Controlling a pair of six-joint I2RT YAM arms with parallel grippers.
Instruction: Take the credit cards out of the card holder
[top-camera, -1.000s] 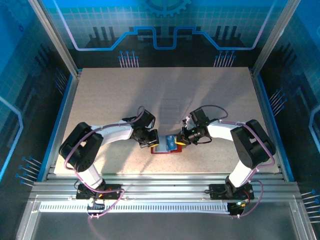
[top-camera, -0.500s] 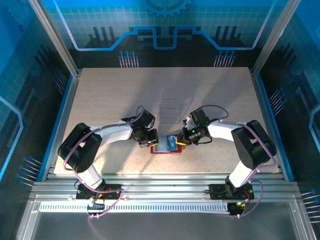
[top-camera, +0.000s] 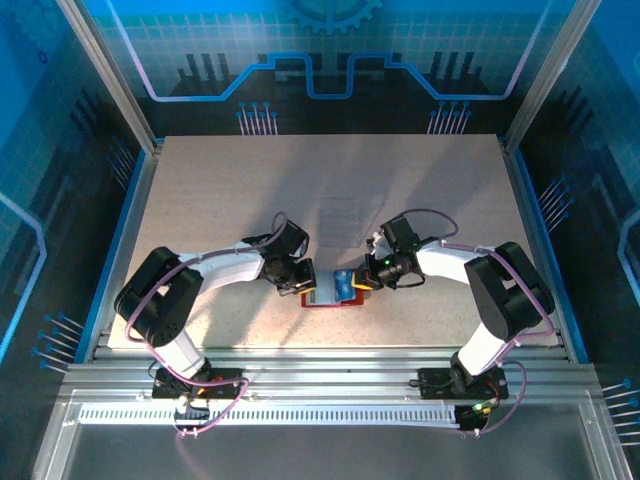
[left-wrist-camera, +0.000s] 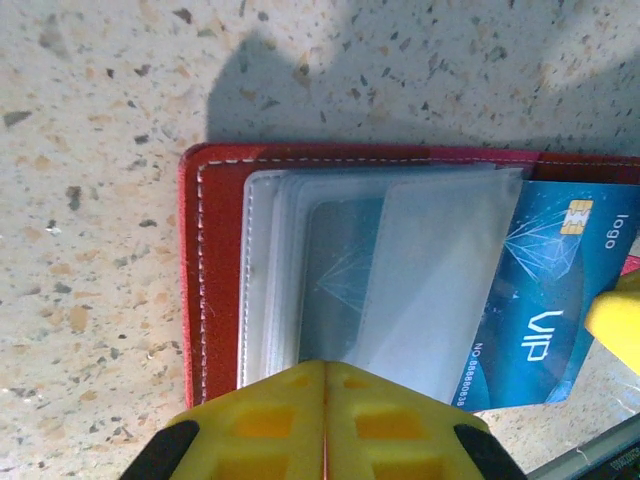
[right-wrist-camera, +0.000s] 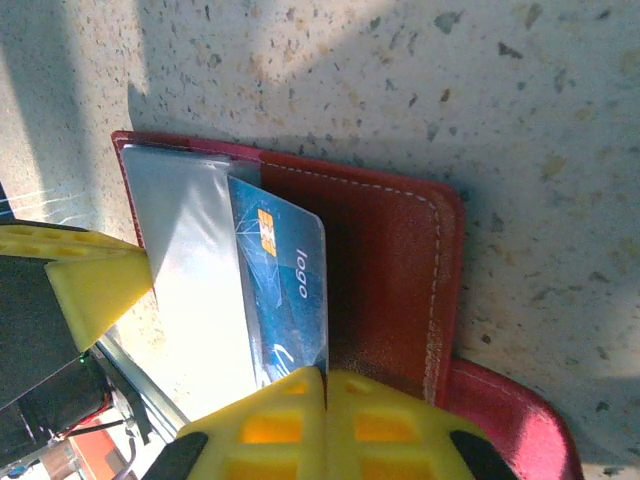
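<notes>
The red card holder (top-camera: 325, 298) lies open on the table between my two grippers. Its clear sleeves (left-wrist-camera: 300, 270) face up over the red cover (left-wrist-camera: 215, 280). A blue credit card (left-wrist-camera: 545, 300) marked VIP and logo sticks halfway out of a sleeve toward the right. My left gripper (left-wrist-camera: 325, 366) is shut, its yellow tips resting on the near edge of the sleeves; I cannot tell whether a sleeve is pinched. My right gripper (right-wrist-camera: 326, 374) is shut on the corner of the blue credit card (right-wrist-camera: 290, 285). More cards show faintly inside the sleeves.
The speckled table (top-camera: 220, 200) is open behind and to both sides of the holder. Its near edge and the metal rail (top-camera: 320, 360) run just below the holder. The holder's red tab (right-wrist-camera: 510, 420) lies beside my right fingers.
</notes>
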